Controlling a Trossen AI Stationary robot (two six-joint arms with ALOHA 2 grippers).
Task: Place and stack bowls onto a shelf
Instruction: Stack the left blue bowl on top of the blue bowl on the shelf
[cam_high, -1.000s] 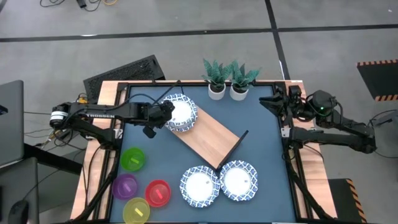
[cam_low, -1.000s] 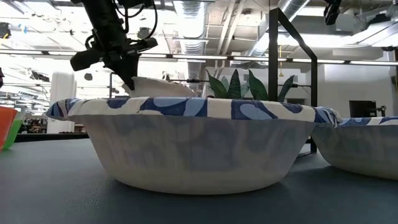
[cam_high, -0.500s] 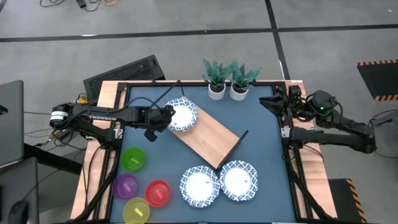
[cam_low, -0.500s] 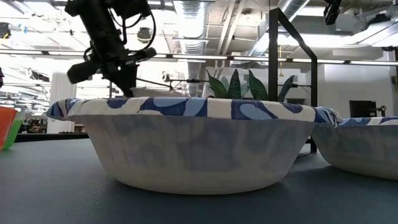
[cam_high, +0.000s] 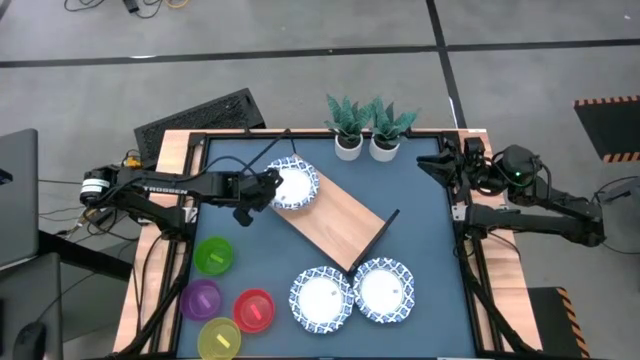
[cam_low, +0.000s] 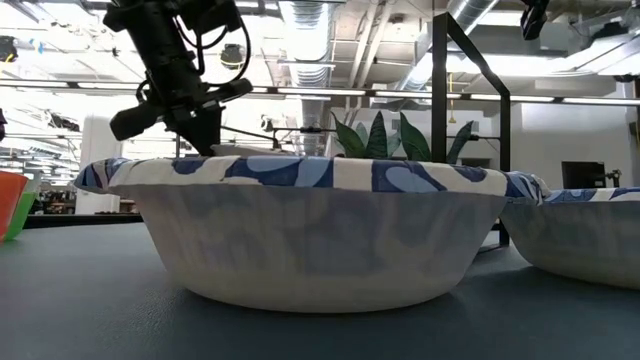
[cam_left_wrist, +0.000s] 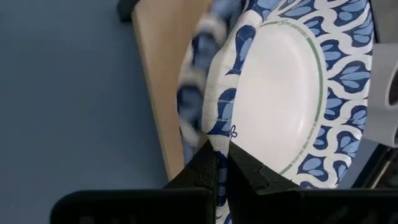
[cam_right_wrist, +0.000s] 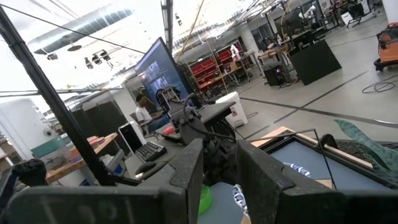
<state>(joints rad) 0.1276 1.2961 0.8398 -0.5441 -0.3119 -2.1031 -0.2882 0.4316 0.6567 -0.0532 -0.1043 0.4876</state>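
A white bowl with a blue patterned rim (cam_high: 293, 184) lies on a second such bowl (cam_left_wrist: 191, 93) at the far-left end of the light-wood shelf (cam_high: 338, 218), which lies flat on the table. My left gripper (cam_high: 267, 186) is shut on the top bowl's rim; in the low view (cam_low: 205, 140) its fingertips are hidden behind a near bowl (cam_low: 320, 230). Two more patterned bowls (cam_high: 322, 298) (cam_high: 384, 290) rest on the table near the front. My right gripper (cam_right_wrist: 219, 174) hangs open and raised at the table's right edge (cam_high: 441, 165). My left gripper pinches the top bowl's rim (cam_left_wrist: 219, 138) at the side toward the table's left, one finger on the inner face and one on the outer. The fingers slant down from the table's left. The bowl lies about level in the bowl beneath it.
Green (cam_high: 213, 256), purple (cam_high: 201, 298), red (cam_high: 254, 310) and yellow (cam_high: 220, 338) small bowls stand at the near left. Two potted plants (cam_high: 365, 128) stand at the far edge. The shelf's black wire frame (cam_high: 380, 232) sticks out at its near-right end.
My left gripper has come down with the patterned bowl. The bowl, which stood tilted above the shelf a second ago, now lies lower on the other bowl. The fingers have stayed shut on its rim.
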